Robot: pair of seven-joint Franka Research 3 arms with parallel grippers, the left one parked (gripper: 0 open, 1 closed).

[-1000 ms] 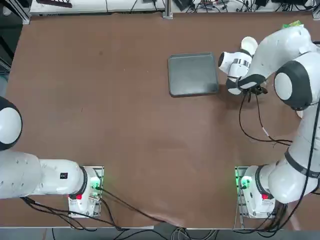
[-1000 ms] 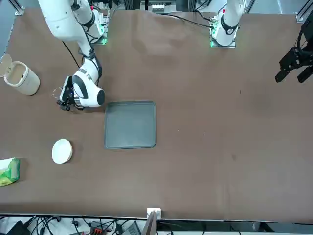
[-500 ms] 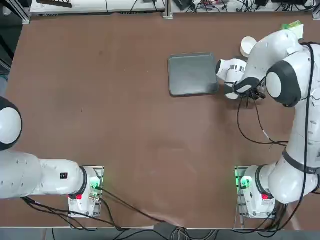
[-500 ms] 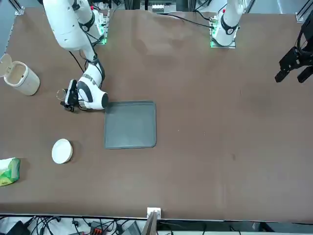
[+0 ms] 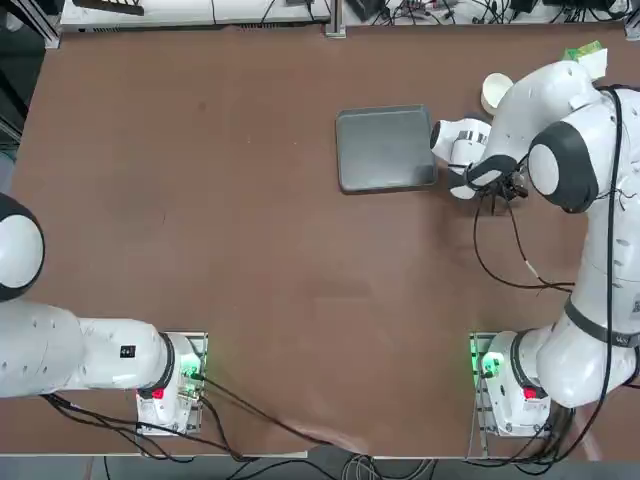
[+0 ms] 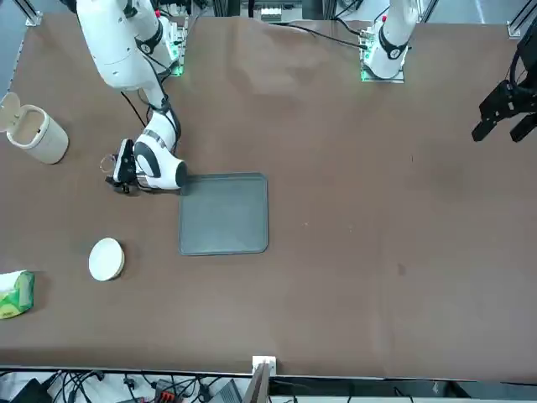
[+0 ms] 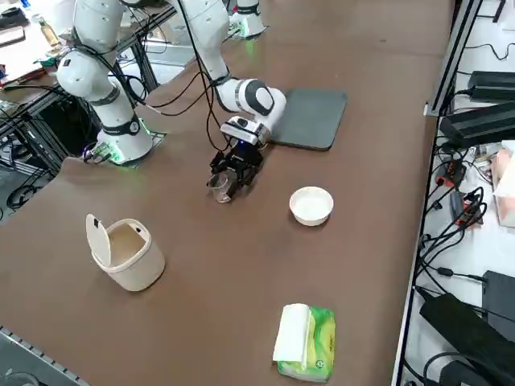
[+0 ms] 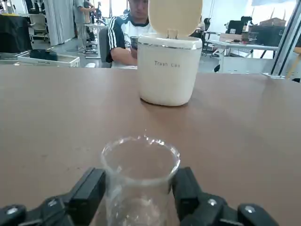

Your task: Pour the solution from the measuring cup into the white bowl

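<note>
We have the right gripper [image 8: 139, 188] partly open, closed around the measuring cup [image 8: 138, 197], nearer the robot's bases than the white bowl [image 7: 311, 206]

This looks like a robot lab. A big white robot arm [image 5: 575, 150] is fixed to a wide brown worktop [image 5: 290, 270], with a metal rail [image 7: 449, 60] along one side. Past the rail there are lots of black wires [image 7: 438, 241] and dark boxes [image 7: 481, 125]. The room behind is big and bright. It has a tall grey curtain [image 8: 62, 21], an office chair [image 8: 38, 24] and long white desks [image 8: 249, 46]. One person [image 8: 128, 35] sits by the worktop, and someone else [image 8: 80, 28] stands far back.
</note>
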